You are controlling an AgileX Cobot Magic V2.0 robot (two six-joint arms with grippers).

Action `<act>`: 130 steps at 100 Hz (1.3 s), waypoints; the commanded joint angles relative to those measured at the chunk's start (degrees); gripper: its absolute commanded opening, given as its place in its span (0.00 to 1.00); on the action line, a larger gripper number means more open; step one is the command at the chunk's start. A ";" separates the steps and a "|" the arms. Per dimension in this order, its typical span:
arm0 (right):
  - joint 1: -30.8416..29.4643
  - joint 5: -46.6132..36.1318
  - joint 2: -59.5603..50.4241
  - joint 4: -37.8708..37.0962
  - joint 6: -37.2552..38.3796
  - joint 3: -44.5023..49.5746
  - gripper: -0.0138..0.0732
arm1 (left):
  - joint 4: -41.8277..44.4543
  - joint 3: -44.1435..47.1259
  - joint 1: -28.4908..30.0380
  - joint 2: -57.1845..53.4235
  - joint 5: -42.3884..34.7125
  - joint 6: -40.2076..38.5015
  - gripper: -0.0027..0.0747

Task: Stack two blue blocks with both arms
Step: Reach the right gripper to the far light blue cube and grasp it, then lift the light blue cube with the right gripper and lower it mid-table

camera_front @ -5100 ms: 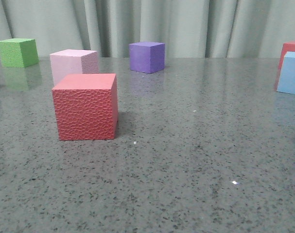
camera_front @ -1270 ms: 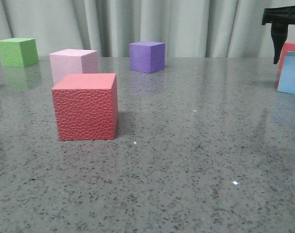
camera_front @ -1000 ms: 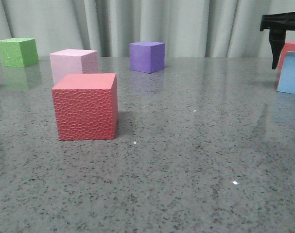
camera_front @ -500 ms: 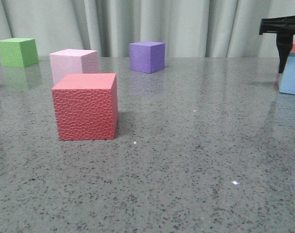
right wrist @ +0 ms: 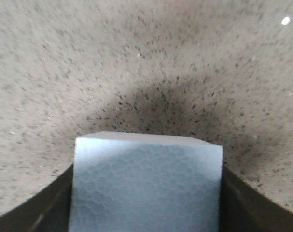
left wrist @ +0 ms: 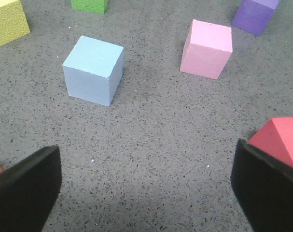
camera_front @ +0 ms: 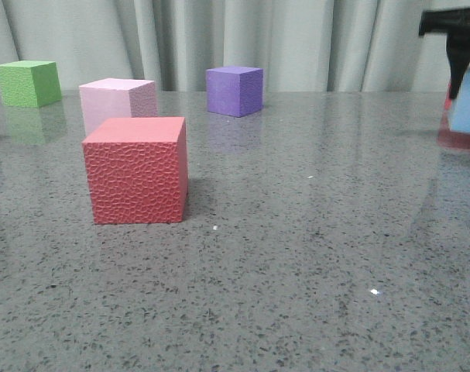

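Already the right gripper [right wrist: 146, 212] has its block: in its wrist view one of the blue blocks [right wrist: 146, 188] sits squeezed between the two dark fingers [right wrist: 49, 203], flush against both, with bare speckled table [right wrist: 136, 63] beneath it. From the front, that same block [camera_front: 467, 110] shows at about three o'clock, cut by the frame's edge, with the gripper's black finger [camera_front: 456, 58] running down its near side; it seems to hang clear of the surface, a red block's reflection below it.

Over on the other side, the left gripper [left wrist: 146, 188] hangs above the table with its fingers spread wide and nothing between them. The second blue block [left wrist: 93, 70] rests on the table ahead of it, toward eleven o'clock in that wrist view, well apart from both fingers. A pink cube [left wrist: 207, 48] lies near one o'clock, a red cube [left wrist: 279, 140] just beside the finger at four, and a purple cube [left wrist: 255, 14], a green cube [left wrist: 88, 5] and a yellow cube [left wrist: 8, 21] sit farther out.

So I'd say the job is roughly a third done: one block picked and raised, the other untouched, no stack yet. What's left, by my reckoning, is bringing the two blocks together and setting one squarely on the other.
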 commanded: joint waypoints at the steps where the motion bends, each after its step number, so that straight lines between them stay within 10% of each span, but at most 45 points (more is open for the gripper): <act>1: 0.76 -0.50 -4.80 -1.33 -1.88 -3.95 0.59 | -0.85 -2.00 -0.40 0.46 -3.60 -0.02 0.91; 130: 25.24 9.91 10.80 4.65 -5.03 -28.14 0.59 | -0.85 -2.00 -0.40 0.46 -3.60 -0.02 0.91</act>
